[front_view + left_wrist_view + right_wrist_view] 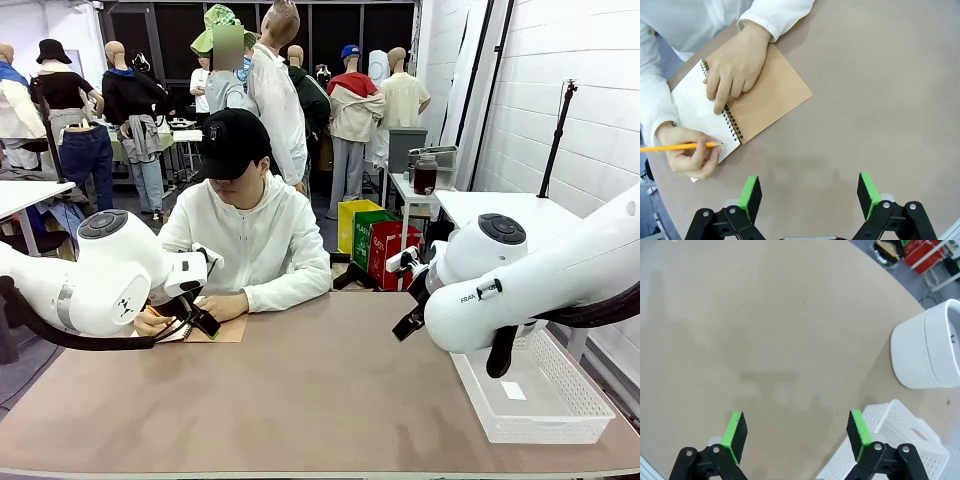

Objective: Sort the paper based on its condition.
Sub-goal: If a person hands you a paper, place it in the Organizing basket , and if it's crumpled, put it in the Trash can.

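Hovering over bare worktop [765, 340], the right tool [797, 432] stands with pads apart, just beside the white mesh basket [905, 440]. The left tool [810, 192] is likewise apart and grips nothing. Paper [692, 102] in evidence is the open white page of the spiral notebook [770, 100], under the person's hands at the worktop's far left.

Brown worktop [320, 400] across near foreground. Right: white-painted brick wall [590, 100], black pole stand [557, 140] before it, white side table [500, 208] below. Far: dark windows [180, 30]. Far centre, on floor: yellow, green, red boxes [372, 235]. Left: white table [25, 192], grey floor [30, 380] beneath. Bright, even light.
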{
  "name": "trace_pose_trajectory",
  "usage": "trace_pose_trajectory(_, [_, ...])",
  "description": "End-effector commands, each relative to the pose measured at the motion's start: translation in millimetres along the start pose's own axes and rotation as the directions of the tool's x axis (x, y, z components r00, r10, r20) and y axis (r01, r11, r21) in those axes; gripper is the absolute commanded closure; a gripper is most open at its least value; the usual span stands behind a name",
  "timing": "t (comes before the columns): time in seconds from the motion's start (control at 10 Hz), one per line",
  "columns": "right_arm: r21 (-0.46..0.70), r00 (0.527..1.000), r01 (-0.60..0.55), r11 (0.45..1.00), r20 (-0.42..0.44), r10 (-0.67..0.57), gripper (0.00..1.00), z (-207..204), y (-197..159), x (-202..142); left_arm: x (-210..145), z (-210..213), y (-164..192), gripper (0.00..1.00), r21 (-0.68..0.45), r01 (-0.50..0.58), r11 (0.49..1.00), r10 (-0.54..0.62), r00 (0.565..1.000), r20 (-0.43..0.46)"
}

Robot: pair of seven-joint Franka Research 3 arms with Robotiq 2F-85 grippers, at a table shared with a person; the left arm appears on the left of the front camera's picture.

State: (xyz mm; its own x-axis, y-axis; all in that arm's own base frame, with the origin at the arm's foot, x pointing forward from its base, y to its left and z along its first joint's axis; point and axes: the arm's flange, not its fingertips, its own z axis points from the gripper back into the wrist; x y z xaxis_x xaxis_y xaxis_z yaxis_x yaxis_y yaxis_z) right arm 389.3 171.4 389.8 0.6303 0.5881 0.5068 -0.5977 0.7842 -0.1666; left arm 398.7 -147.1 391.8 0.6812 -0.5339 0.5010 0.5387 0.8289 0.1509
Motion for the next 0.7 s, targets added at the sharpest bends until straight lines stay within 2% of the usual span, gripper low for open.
trace_pose_trajectory(0.0, [0.044,1.0,-0.002,0.999,-0.006,0.002,0.0,8.5,-8.2,9.3,5.7,8.9,0.4,0.0,0.006,-0.039,0.999,0.039,0.999,0.013])
trace_pose_trajectory(0.3, [0.063,1.0,-0.023,0.998,0.012,0.022,0.0,48.9,-10.9,30.1,20.7,53.2,4.2,0.0,0.01,-0.042,0.999,0.042,0.999,-0.002])
trace_pose_trajectory(0.6, [0.066,0.999,-0.042,0.997,-0.006,0.042,0.0,94.3,-16.5,52.4,44.3,97.4,4.2,0.0,-0.018,-0.063,0.998,0.061,0.995,-0.078])
